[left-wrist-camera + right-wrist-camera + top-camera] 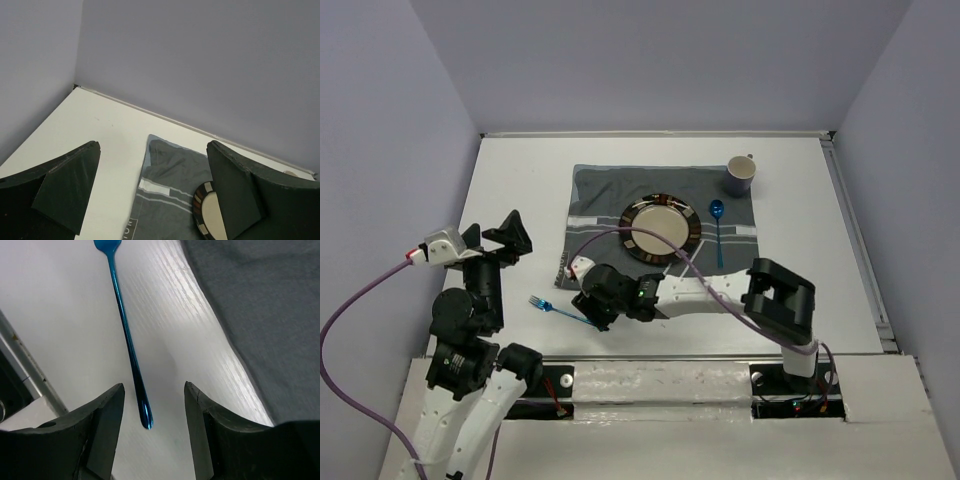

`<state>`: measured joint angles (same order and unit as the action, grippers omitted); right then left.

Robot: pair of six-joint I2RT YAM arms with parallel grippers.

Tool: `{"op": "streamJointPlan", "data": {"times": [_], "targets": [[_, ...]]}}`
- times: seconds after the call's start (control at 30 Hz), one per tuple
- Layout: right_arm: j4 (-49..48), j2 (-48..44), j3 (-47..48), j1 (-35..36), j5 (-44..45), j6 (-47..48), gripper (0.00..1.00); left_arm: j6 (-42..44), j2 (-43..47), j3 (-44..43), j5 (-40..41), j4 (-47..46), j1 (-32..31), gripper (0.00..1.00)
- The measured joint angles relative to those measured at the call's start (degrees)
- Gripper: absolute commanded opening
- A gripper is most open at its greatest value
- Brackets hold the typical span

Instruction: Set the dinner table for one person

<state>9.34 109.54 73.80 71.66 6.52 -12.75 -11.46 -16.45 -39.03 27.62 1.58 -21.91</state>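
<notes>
Clock bearings from the top view, 12 = far wall

- Table (520, 190): matte white, fills the floor of the enclosure; pale lavender walls (650, 60) at 9, 12 and 3 o'clock, arm bases along the 6 o'clock edge
- Dark grey cloth (610, 190) with white stripes lies flat on the table, a little toward 12 o'clock of centre
- Plate (658, 230), cream centre, dark banded rim, sits on the cloth near its middle; a purple cable (672, 248) from the right arm passes over its 6 o'clock side
- Blue spoon (718, 232) on the cloth just beside the plate at 3 o'clock, bowl toward 12, handle toward 6
- Mug (741, 176), dark outside and pale inside, upright at the cloth's 1 o'clock corner
- Blue fork (555, 307) on bare table, off the cloth's 7 o'clock corner, tines pointing to about 10 o'clock

Right wrist view: right fingers (100, 425) spread apart, holding nothing. The fork (122, 320) handle tip lies in the gap between them, no contact visible on either side. Cloth (260, 315) edge runs along the far side of the gap; bare table (60, 315) under the fork

Left wrist view: left fingers (65, 190) spread wide, holding nothing, raised clear above the table (90, 130) at the 9 o'clock side. Cloth (170, 185) and an arc of the plate (206, 215) show beyond them

Top view: right fingers (590, 308) low over the fork handle; left fingers (510, 232) well apart from every item
</notes>
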Motion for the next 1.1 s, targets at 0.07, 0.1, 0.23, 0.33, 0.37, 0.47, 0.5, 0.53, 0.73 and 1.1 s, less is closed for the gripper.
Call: {"op": "streamJointPlan", "data": {"times": [0.07, 0.1, 0.23, 0.33, 0.37, 0.47, 0.5, 0.53, 0.73, 1.1], "targets": [[0.0, 2.9, 2.0, 0.5, 0.5, 0.8, 0.57, 0.0, 0.0, 0.0, 0.0, 0.0, 0.7, 0.99], [0.0, 4.3, 3.1, 0.8, 0.8, 1.1, 0.57, 0.0, 0.0, 0.0, 0.0, 0.0, 1.0, 0.99], [0.1, 10.3, 8.4, 2.3, 2.3, 2.6, 0.55, 0.0, -0.1, 0.0, -0.3, 0.0, 2.4, 0.99], [0.2, 13.3, 12.3, 3.4, 3.5, 2.7, 0.44, 0.0, -0.1, 0.0, -0.3, 0.0, 3.2, 0.99], [0.0, 14.0, 13.2, 3.5, 3.6, 2.8, 0.38, 0.0, -0.1, 0.0, -0.3, 0.0, 3.5, 0.99], [-0.3, 17.4, 17.7, 4.1, 5.5, 2.6, 0.00, 0.0, -0.1, 0.0, -0.4, 0.0, 4.1, 0.99], [-0.8, 18.4, 18.9, 4.2, 6.4, 2.8, 0.00, 0.0, -0.1, 0.0, -0.4, 0.0, 4.2, 0.99], [-0.9, 19.1, 20.0, 4.4, 7.3, 2.4, 0.00, 0.0, -0.1, 0.0, -0.5, 0.0, 4.4, 0.99], [-2.6, 18.7, 19.1, 5.2, 11.0, -0.9, 0.00, 0.0, 0.0, 0.0, -0.3, 0.0, 4.8, 0.99], [-7.1, 4.7, 12.3, -4.9, 21.6, -17.2, 0.00, -1.0, 0.4, 0.0, -2.1, 0.0, 7.8, 0.99]]}}
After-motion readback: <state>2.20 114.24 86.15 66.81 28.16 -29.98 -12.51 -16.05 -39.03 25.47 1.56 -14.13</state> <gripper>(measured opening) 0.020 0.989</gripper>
